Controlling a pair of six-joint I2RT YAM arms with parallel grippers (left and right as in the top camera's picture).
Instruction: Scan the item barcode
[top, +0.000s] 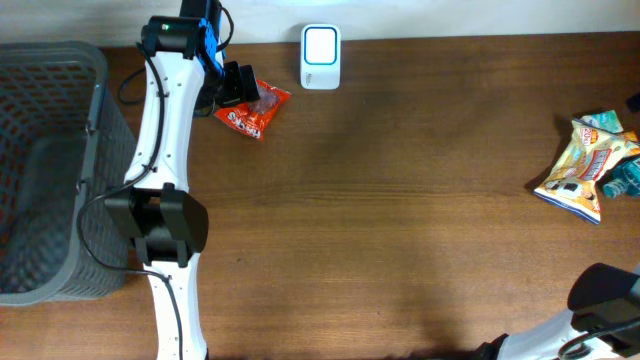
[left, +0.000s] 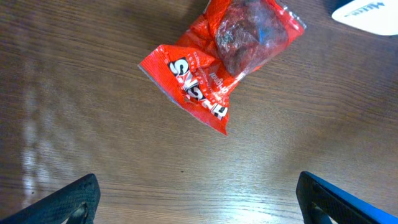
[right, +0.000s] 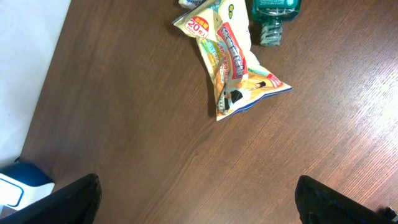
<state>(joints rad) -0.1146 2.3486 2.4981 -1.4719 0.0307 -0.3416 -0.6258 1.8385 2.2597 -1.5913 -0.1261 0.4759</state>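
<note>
A red snack bag (top: 255, 108) lies on the wooden table at the back left, just left of the white scanner (top: 321, 57). My left gripper (top: 238, 90) hovers over the bag's left end, open and holding nothing. In the left wrist view the bag (left: 217, 62) lies crumpled ahead of the open gripper (left: 199, 202), apart from both fingertips (left: 74, 199). No barcode shows on it. My right gripper (right: 199, 199) is open over bare wood, with a yellow snack bag (right: 233, 62) and a teal bottle (right: 273, 15) beyond it.
A grey mesh basket (top: 60, 60) stands at the left edge. The yellow bag (top: 585, 165) and teal bottle (top: 625, 178) lie at the right edge. The right arm (top: 600, 300) sits at the front right corner. The scanner's corner (left: 370, 15) shows top right of the left wrist view.
</note>
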